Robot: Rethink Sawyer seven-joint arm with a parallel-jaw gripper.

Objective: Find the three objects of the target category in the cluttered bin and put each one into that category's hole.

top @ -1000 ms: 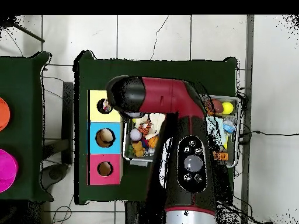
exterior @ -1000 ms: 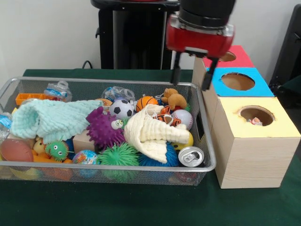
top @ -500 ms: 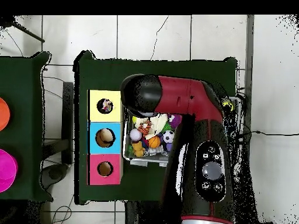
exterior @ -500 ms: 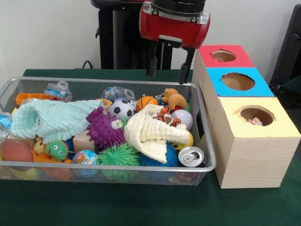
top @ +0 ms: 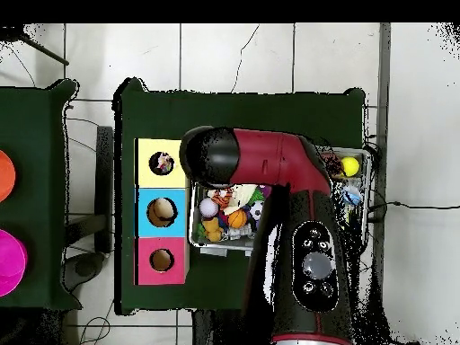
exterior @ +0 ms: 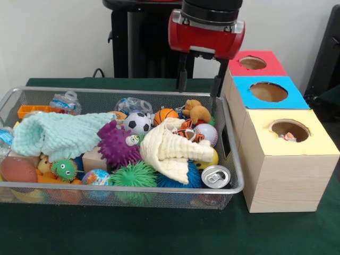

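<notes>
A dark green cloth-covered table [exterior: 159, 234] holds a wide silver wire-mesh bin [exterior: 234, 183], the landmark for everything here. Above the bin's front right corner hangs the robot's red and black gripper [exterior: 200, 84], its two dark fingers [exterior: 182, 79] spread apart with nothing between them, tips well above the bin's rim. From overhead, the thick red and black arm [top: 296, 234] covers most of the bin. Touching the bin's right side stands a row of three pale wooden boxes, each with a round hole in a coloured top: a yellow-topped box [exterior: 287, 159] nearest the camera with a small object lying inside its hole, a blue-topped box [exterior: 271, 93] behind it, and a red-topped box [exterior: 254, 62] farthest back. Inside the bin, a mint green knitted cloth [exterior: 56, 135] lies at the left and a cream knitted cloth [exterior: 170, 151] lies right of centre. Around them sit a purple spiky soft toy [exterior: 116, 144], a green spiky ball [exterior: 134, 175], a brown plush teddy [exterior: 197, 111] near the back right, a black-and-white mini football [exterior: 137, 122], an orange mini basketball [exterior: 165, 115], a white baseball [exterior: 206, 134], and a silver drinks can [exterior: 216, 176] lying at the front right corner.
</notes>
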